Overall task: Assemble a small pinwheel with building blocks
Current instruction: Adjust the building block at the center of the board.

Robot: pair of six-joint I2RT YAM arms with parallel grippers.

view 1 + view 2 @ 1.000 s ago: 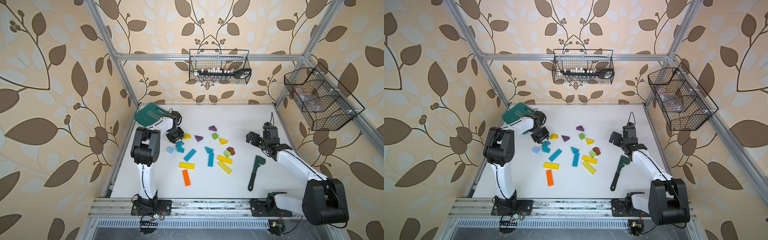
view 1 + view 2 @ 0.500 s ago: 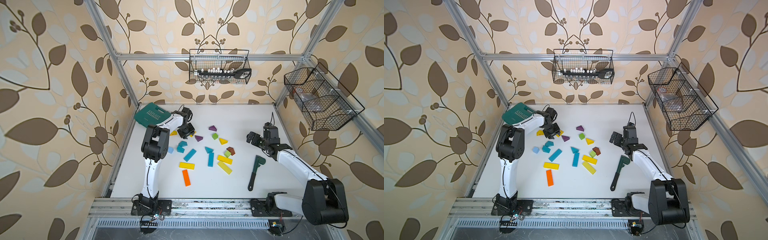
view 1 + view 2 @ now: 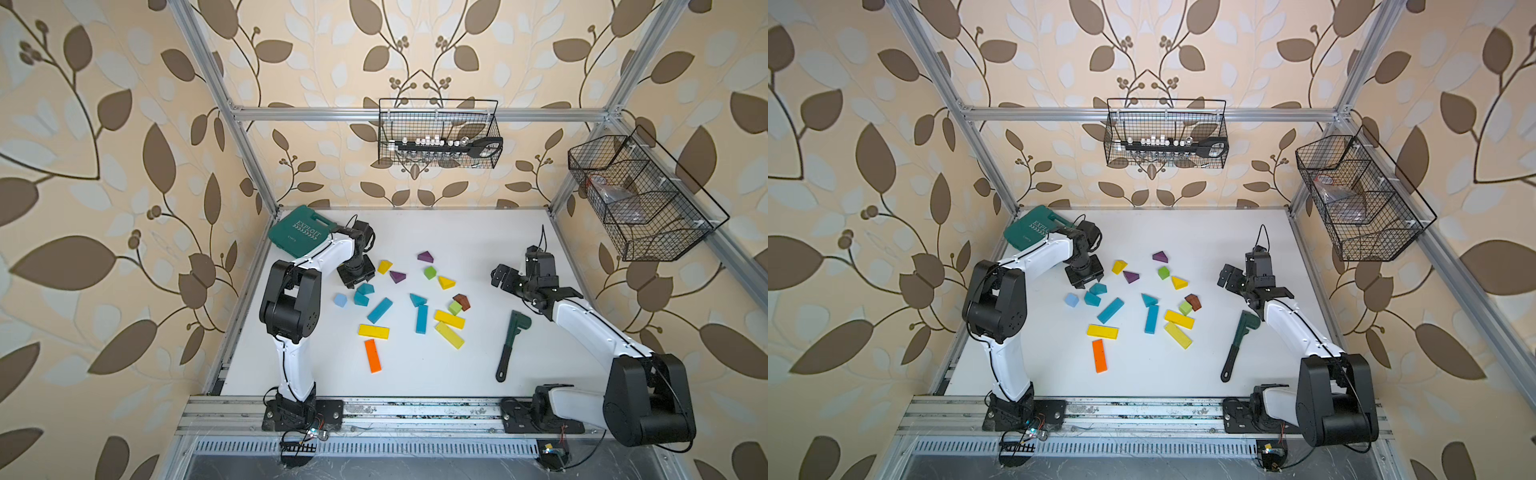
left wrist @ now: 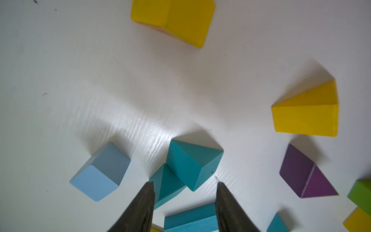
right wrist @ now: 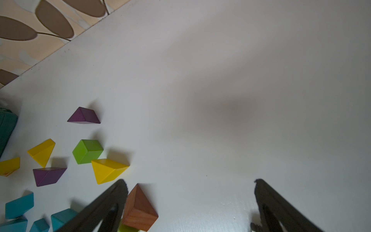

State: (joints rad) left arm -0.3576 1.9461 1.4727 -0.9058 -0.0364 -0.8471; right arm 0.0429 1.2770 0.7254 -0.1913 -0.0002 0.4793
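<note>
My left tool (image 3: 356, 279) has left the yellow wedge (image 3: 384, 266) at its two o'clock and hangs parted and empty over the teal wedges (image 4: 192, 163). My right tool (image 5: 190, 181) is wide and idle, with nothing assembled yet.

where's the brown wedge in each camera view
in a top view: brown wedge between the deeper green cube and the dark green wrench
in a top view: brown wedge, same spot
left wrist: not in it
right wrist: brown wedge close beside one finger of the right claw
shared landmark: the deeper green cube, visible in all four views
</note>
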